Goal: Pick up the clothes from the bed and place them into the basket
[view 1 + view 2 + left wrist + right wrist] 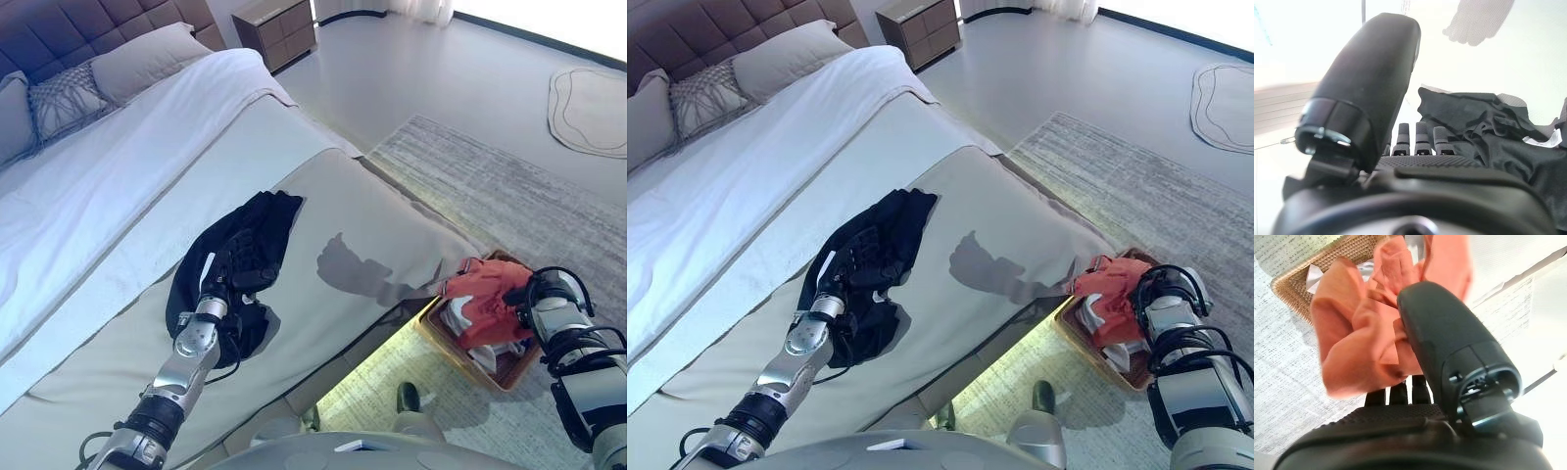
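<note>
The right robot hand (519,294) grips the orange cloth (487,305) right above the basket (441,338) on the floor. The left robot hand (233,262) hovers with straight fingers above the black clothes (266,220) near the bed's (118,176) foot edge.

**Materials and finishes**

Black garment (250,245): thin matt cloth, crumpled. Orange garment (1366,328): soft matt cloth, bunched in folds. Basket (1317,269): brown woven wicker, bumpy. Bed cover (372,235): smooth matt beige fabric. Headboard (78,24): tufted brown upholstery. Rug (490,186): grey, flat weave, streaky. Floor (441,69): smooth, slight sheen. Nightstand (279,29): brown wood look. Right hand (1449,347) shell: dark matt plastic.
</note>
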Robot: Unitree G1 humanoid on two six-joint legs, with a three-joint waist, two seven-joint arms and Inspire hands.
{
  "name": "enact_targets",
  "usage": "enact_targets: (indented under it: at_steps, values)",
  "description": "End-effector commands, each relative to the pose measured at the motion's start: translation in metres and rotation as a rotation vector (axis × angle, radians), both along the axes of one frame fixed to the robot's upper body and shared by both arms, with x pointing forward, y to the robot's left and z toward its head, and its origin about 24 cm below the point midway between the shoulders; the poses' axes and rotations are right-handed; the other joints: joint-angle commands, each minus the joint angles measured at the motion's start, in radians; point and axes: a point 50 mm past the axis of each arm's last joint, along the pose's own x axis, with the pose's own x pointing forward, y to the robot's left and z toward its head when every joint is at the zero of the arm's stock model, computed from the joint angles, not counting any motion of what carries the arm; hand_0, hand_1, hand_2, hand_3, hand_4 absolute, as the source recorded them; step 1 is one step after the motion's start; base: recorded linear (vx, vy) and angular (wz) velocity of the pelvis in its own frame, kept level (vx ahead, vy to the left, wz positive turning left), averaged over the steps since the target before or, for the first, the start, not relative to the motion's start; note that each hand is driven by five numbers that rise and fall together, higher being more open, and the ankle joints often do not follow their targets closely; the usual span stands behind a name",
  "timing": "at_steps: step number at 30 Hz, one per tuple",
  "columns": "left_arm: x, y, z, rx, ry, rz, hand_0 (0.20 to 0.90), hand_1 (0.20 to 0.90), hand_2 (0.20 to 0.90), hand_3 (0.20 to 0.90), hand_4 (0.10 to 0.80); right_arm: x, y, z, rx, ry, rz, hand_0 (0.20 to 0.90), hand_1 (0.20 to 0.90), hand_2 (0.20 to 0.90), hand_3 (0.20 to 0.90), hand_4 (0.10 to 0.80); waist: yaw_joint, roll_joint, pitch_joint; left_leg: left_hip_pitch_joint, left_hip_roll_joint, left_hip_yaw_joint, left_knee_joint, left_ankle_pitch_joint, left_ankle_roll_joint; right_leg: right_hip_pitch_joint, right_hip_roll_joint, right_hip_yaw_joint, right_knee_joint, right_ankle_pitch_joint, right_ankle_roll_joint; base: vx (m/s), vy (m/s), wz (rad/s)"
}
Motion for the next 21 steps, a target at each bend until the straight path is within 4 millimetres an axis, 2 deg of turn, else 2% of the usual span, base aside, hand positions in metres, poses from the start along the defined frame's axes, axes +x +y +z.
enact_targets:
  at_steps: [1,8,13,15,17,21]
  values:
    - [0.025,-0.001,0.042,-0.004,-0.222,-0.029,0.900,0.900,0.900,0.900,0.800,0.036,-0.014,0.065,-0.171,-0.147,0.016,0.900,0.900,0.900,0.900,0.800,0.007,-0.090,0.017,-0.002,0.008,0.002,0.001,-0.037,-0.019,0.024,-0.026,-0.005,0.010,-0.029,0.001,0.000,0.000,0.00]
    - [0.026,0.003,0.042,0.006,-0.216,-0.020,0.900,0.900,0.900,0.900,0.800,0.016,-0.029,0.055,-0.180,-0.062,-0.065,0.900,0.900,0.900,0.900,0.800,0.009,-0.102,0.015,0.005,0.013,0.004,0.001,-0.038,-0.018,0.030,-0.024,-0.006,0.011,-0.030,0.000,0.000,0.000,0.00]
    - [0.025,0.003,0.041,0.006,-0.212,-0.019,0.900,0.900,0.900,0.900,0.800,0.020,-0.029,0.062,-0.203,-0.088,-0.042,0.900,0.900,0.900,0.900,0.800,0.012,-0.106,0.013,0.009,0.014,0.001,0.001,-0.037,-0.019,0.035,-0.024,-0.007,0.013,-0.030,0.000,0.000,0.000,0.00]
    - [0.025,0.003,0.040,0.005,-0.206,-0.013,0.900,0.900,0.900,0.900,0.800,0.026,-0.026,0.067,-0.218,-0.116,-0.012,0.900,0.900,0.900,0.900,0.800,0.012,-0.107,0.010,0.011,0.012,-0.002,0.001,-0.038,-0.017,0.037,-0.023,-0.005,0.012,-0.030,-0.001,0.014,0.016,0.00]
    - [0.025,0.002,0.038,0.005,-0.197,-0.004,0.900,0.900,0.900,0.900,0.800,0.041,-0.016,0.079,-0.243,-0.167,0.052,0.900,0.900,0.900,0.900,0.800,0.013,-0.109,0.007,0.012,0.011,-0.007,0.001,-0.038,-0.017,0.039,-0.023,-0.003,0.013,-0.030,-0.002,0.011,0.018,0.00]
    - [0.023,0.005,0.033,0.009,-0.170,0.024,0.900,0.900,0.900,0.900,0.800,0.070,0.013,0.107,-0.280,-0.298,0.213,0.900,0.900,0.900,0.900,0.800,0.017,-0.115,0.002,0.010,0.011,-0.019,0.001,-0.035,-0.016,0.043,-0.023,-0.007,0.015,-0.034,-0.006,0.000,0.000,0.00]
